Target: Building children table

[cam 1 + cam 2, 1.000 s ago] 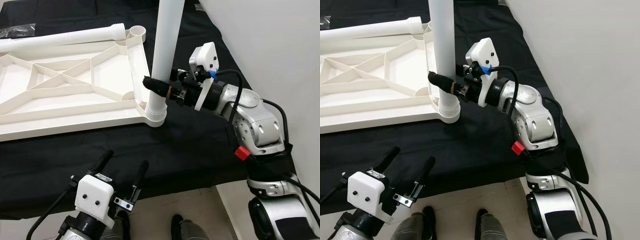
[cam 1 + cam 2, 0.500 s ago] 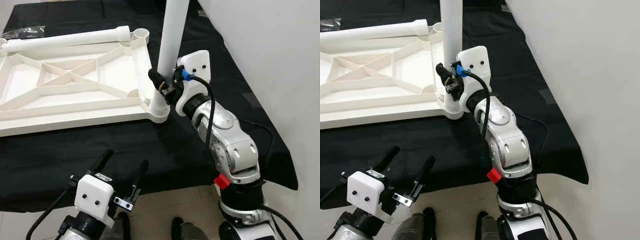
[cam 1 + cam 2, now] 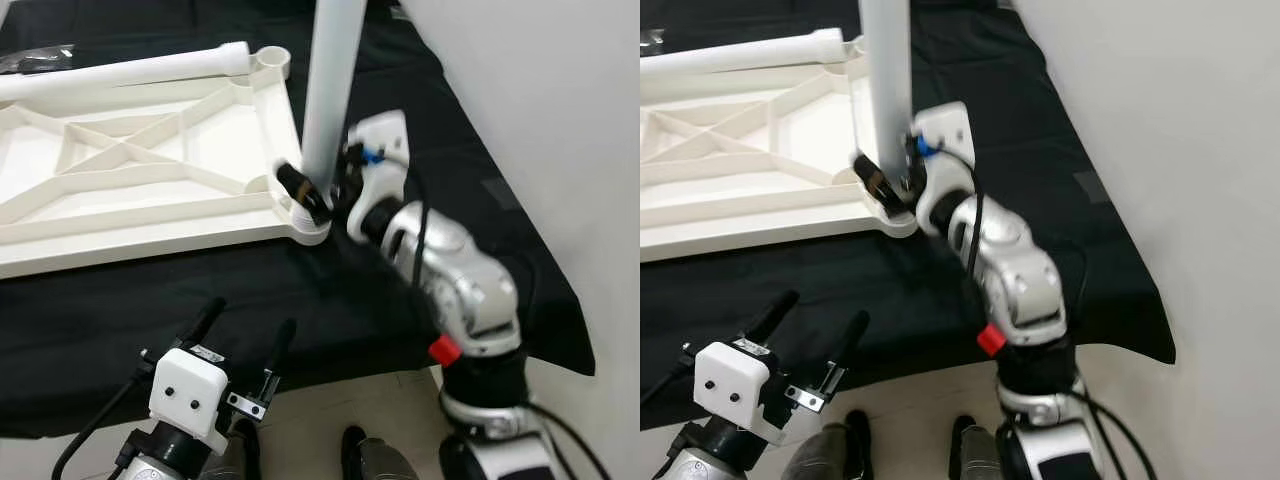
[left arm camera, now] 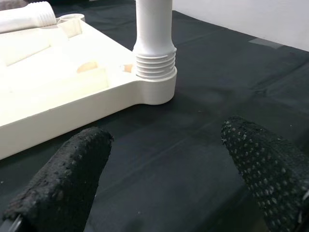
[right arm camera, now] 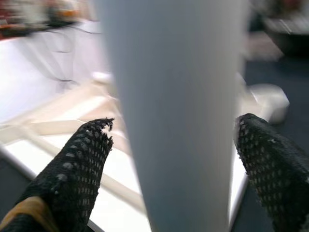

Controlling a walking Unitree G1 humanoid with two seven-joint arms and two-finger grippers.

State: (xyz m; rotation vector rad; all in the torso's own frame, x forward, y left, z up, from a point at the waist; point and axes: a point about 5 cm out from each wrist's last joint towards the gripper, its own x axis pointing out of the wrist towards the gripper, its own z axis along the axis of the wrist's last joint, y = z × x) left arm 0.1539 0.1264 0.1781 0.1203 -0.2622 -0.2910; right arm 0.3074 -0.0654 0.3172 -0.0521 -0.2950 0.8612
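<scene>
Nearest to me, at the bottom left of the head view, the left gripper (image 3: 245, 345) is hanging idle over the table's front edge, its two black fingers spread apart with nothing between them; in its wrist view it is looking across the black cloth (image 4: 203, 125) toward the corner being worked on.

Further in, at the middle of the frame, the right gripper (image 3: 305, 195) is around the shaft of the upright leg (image 3: 330, 90). In the right wrist view its fingers (image 5: 77, 169) are sitting either side of the white tube with a sliver of background showing next to each, so they look parted around it rather than pinching it, though the blur is making that hard to be sure of.

The leg is standing vertically in the near right corner socket (image 4: 154, 89) of the upside-down tabletop (image 3: 130, 170), and several turns of thread are still showing above the socket rim, so I would judge it started but not screwed fully home.

Toward the upper left, a second leg (image 3: 120, 72) is lying loose along the tabletop's far edge, next to an empty corner socket (image 3: 272, 60).

Counting: one tabletop, two legs in sight, one of them standing and one waiting. By my reckoning most of the build is still ahead.
</scene>
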